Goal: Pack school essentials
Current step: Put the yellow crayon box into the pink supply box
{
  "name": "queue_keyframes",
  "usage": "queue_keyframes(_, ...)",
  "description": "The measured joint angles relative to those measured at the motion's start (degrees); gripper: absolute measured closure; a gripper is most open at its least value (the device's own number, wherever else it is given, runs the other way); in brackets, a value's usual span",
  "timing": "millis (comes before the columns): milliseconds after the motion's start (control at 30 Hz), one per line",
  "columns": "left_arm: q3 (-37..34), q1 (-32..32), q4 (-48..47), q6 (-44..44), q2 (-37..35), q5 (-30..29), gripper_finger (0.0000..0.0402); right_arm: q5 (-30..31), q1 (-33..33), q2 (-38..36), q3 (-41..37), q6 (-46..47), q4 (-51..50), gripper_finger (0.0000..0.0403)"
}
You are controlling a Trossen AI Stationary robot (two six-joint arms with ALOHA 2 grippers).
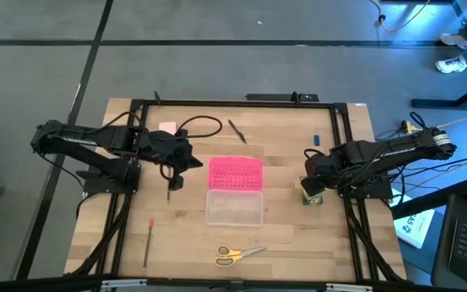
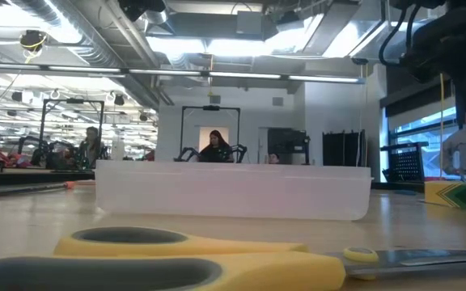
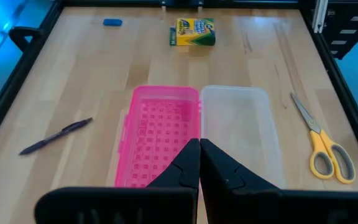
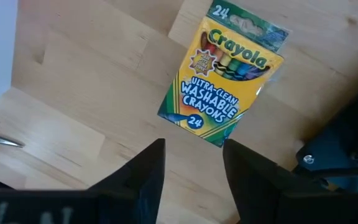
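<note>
My left gripper point(image 1: 191, 160) is shut and sits just left of the pink lid point(image 1: 235, 173); in its wrist view the shut fingertips point(image 3: 199, 148) point over the lid point(image 3: 160, 130) and the clear case point(image 3: 241, 134). My right gripper point(image 4: 192, 158) is open above the table, its fingers just short of the yellow-green crayon box point(image 4: 222, 81), which lies flat near the table's right edge point(image 1: 311, 197). Yellow-handled scissors point(image 1: 237, 255) lie near the front edge. A red pencil point(image 1: 148, 242), a dark pen point(image 1: 237, 130), a pale pink pad point(image 1: 167, 127) and a tiny blue piece point(image 1: 317, 139) lie on the table.
The pink lid and the clear case point(image 1: 234, 208) lie side by side in the table's middle. A black cable loops near the far left point(image 1: 203, 124). A black frame rail point(image 1: 242, 102) borders the table. In the low view the scissors point(image 2: 176, 259) lie before the case point(image 2: 233, 190).
</note>
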Motion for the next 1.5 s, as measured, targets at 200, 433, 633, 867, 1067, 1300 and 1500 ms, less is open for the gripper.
queue_keyframes(200, 0.00, -0.01, 0.02, 0.02, -0.02, 0.00, 0.0401, 0.80, 0.02, 0.00, 0.00, 0.11, 0.74, 0.0238)
queue_keyframes(433, 0.01, -0.01, 0.02, 0.00, -0.02, 0.00, 0.0401, 0.90, 0.02, 0.00, 0.00, 0.04, 3.97, 0.0238)
queue_keyframes(633, 0.02, -0.01, 0.02, 0.00, -0.02, 0.00, 0.0401, 0.97, 0.02, 0.00, -0.02, 0.04, 4.88, 0.0238)
queue_keyframes(867, 0.02, -0.01, 0.02, 0.00, -0.02, 0.00, 0.0401, 1.49, 0.02, 0.00, -0.02, 0.07, 6.71, 0.0238)
queue_keyframes(1067, 0.02, -0.01, 0.04, 0.00, -0.02, -0.02, 0.0401, 3.83, 0.02, 0.00, -0.02, 7.08, 6.43, 0.0235)
queue_keyframes(1300, 0.02, -0.01, 0.02, 0.00, -0.02, -0.02, 0.0401, 3.92, 0.09, 0.92, -0.02, 10.64, 6.26, 0.0167)
queue_keyframes(1500, 0.02, -0.01, 0.04, 0.00, -0.04, -0.02, 0.0401, 3.32, 0.11, 4.69, -0.02, 14.92, 4.96, 0.0089)
